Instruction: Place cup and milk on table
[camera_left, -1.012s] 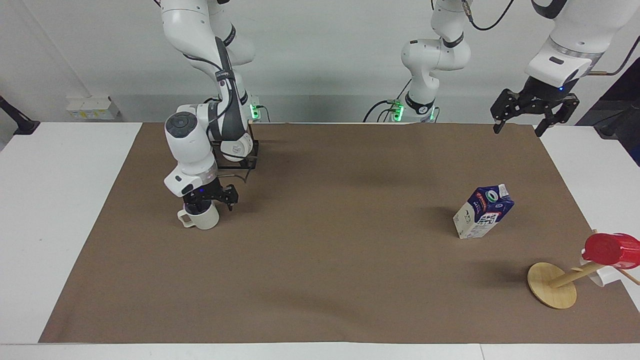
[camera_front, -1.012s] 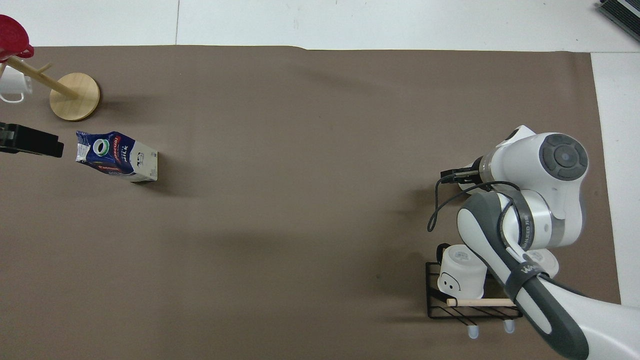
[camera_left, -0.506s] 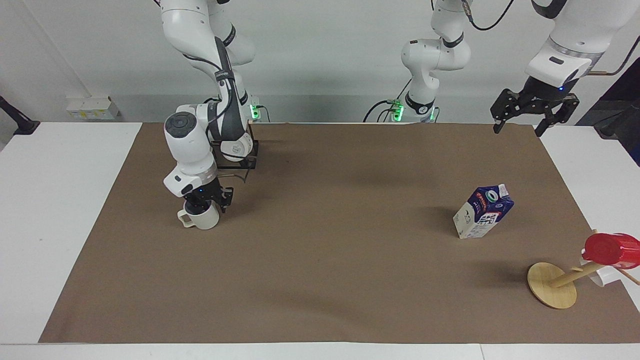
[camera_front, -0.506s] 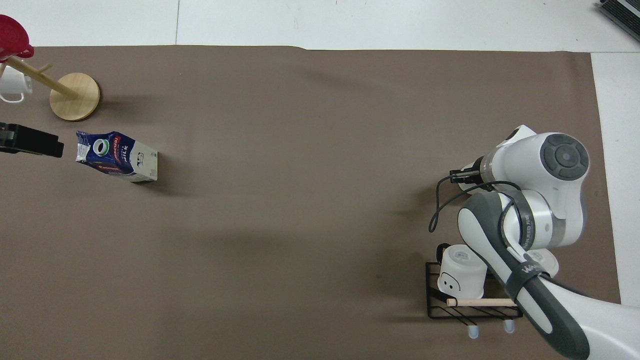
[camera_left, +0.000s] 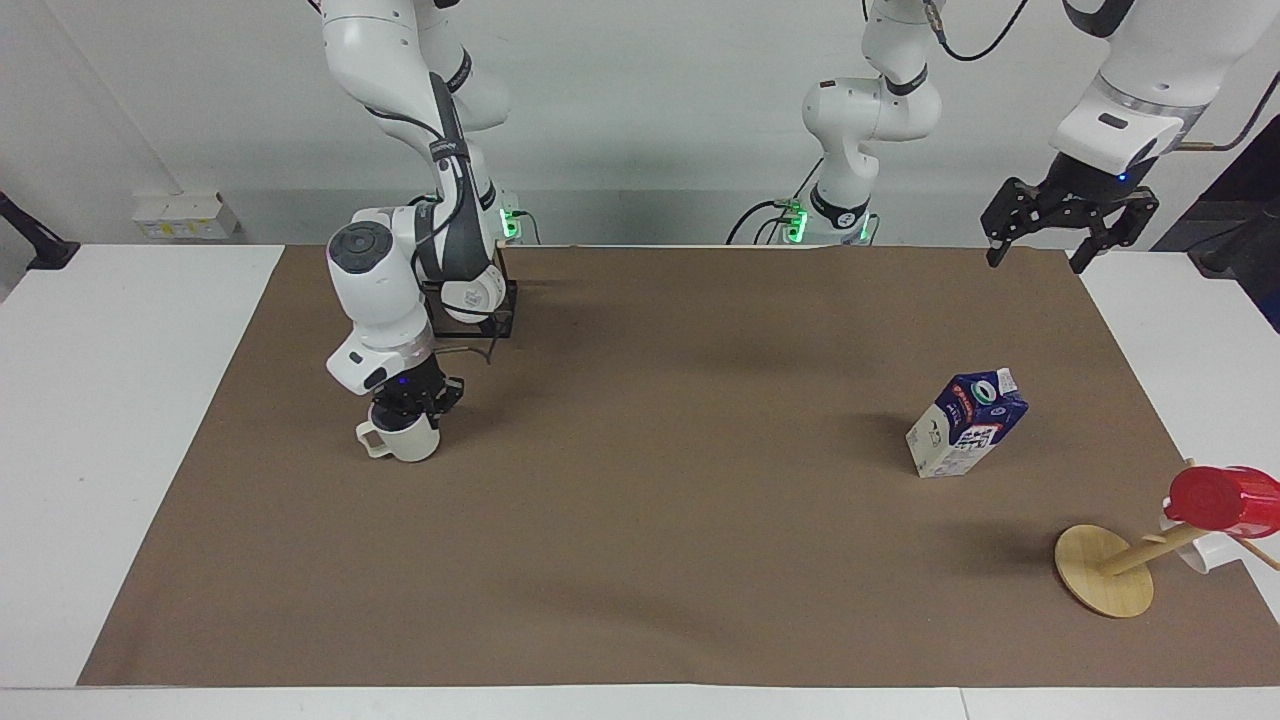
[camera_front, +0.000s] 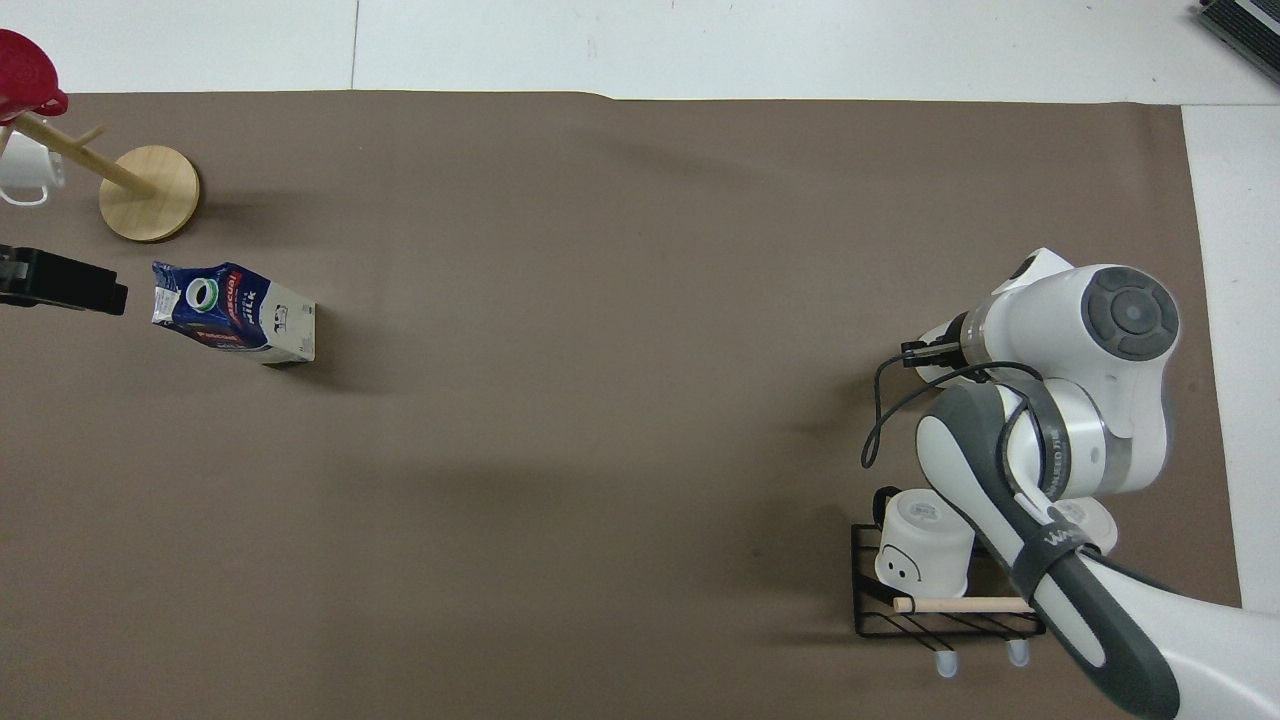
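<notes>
The cream cup (camera_left: 401, 439) stands upright on the brown sheet of the table (camera_left: 660, 520) at the right arm's end, its handle turned toward the table's end. My right gripper (camera_left: 408, 405) comes straight down onto the cup's rim and is shut on it. In the overhead view the right arm hides most of the cup. The blue-and-white milk (camera_left: 966, 424) (camera_front: 233, 312) stands alone on the sheet toward the left arm's end. My left gripper (camera_left: 1050, 240) (camera_front: 62, 285) hangs open in the air over the sheet's corner there, holding nothing, and waits.
A black wire rack (camera_front: 940, 600) with upturned white mugs (camera_front: 922, 550) sits nearer the robots than the cup. A wooden mug stand (camera_left: 1103, 583) stands upright at the left arm's end, carrying a red cup (camera_left: 1222, 497) and a white mug (camera_front: 25, 172).
My right gripper's fingers have come together on the cup's rim. The cup, the milk and the left arm have stayed where they were.
</notes>
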